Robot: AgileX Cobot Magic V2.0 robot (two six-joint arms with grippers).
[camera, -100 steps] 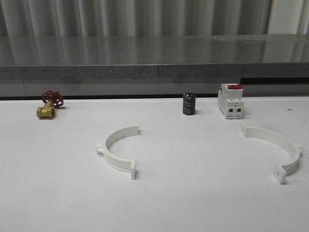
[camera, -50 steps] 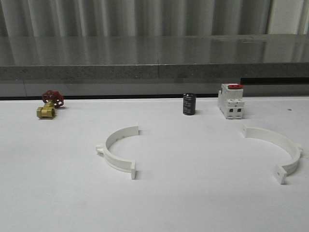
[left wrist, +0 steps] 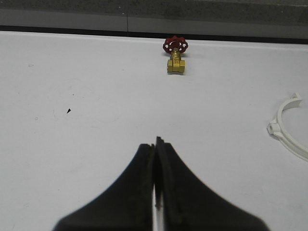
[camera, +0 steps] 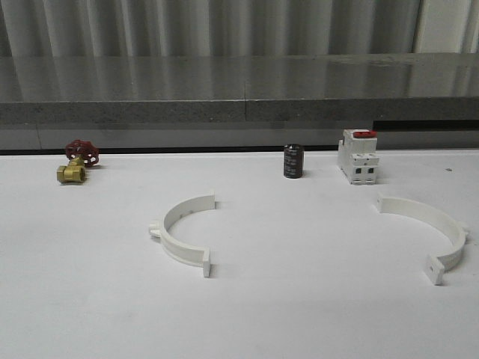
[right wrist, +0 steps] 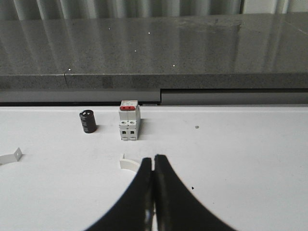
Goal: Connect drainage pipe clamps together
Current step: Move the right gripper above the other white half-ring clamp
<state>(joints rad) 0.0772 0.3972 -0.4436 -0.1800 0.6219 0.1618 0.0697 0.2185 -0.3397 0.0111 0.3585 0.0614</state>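
Observation:
Two white half-ring drainage pipe clamps lie apart on the white table, their open sides facing each other. The left clamp (camera: pixel 187 206) sits left of centre and the right clamp (camera: pixel 421 212) lies near the right edge. In the left wrist view my left gripper (left wrist: pixel 155 142) is shut on nothing above bare table, and the left clamp (left wrist: pixel 280 117) curves in well off to one side. My right gripper (right wrist: pixel 153 159) is also shut and empty in the right wrist view. One end of the right clamp (right wrist: pixel 129 162) shows just beside its fingertips, and a tab of the left clamp (right wrist: pixel 10 157) shows far off.
A brass valve with a red handwheel (camera: pixel 75 162) stands at the back left. A black cylinder (camera: pixel 293 161) and a white red-topped switch block (camera: pixel 358 156) stand at the back right. A grey ledge (camera: pixel 239 112) runs along the far table edge.

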